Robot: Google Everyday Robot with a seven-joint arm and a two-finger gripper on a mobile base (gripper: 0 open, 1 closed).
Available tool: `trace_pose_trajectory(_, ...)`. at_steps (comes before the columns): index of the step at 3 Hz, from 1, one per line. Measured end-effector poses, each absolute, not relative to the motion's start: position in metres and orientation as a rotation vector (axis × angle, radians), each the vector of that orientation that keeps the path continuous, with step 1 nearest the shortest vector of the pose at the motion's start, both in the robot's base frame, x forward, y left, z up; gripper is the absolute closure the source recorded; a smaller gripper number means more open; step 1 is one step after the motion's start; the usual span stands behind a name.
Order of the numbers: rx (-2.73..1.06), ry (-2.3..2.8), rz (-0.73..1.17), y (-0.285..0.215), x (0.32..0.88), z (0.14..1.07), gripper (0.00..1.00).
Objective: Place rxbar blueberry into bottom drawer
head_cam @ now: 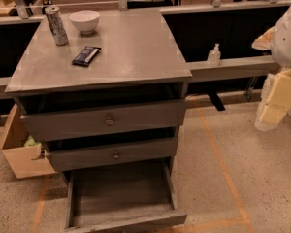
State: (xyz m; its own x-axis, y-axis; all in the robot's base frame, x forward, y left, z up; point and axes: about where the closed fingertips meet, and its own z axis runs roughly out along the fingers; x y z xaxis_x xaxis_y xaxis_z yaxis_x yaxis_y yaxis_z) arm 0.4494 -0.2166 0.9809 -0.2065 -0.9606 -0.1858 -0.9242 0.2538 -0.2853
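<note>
Rxbar blueberry (86, 55) on cabinet top (136, 47), tool (271, 111) hanging down, far right

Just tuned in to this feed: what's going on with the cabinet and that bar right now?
Nothing is being handled at this moment. The rxbar blueberry lies flat on the cabinet top, near the silver can and the white bowl. The bottom drawer is pulled out and looks empty. The gripper hangs at the right edge of the view, off to the side of the cabinet and far from the bar.
</note>
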Motion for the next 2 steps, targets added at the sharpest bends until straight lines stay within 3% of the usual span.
trace_pose_trajectory(2,-2.049,1.914,-0.429,-0.186,0.522,0.999,0.0)
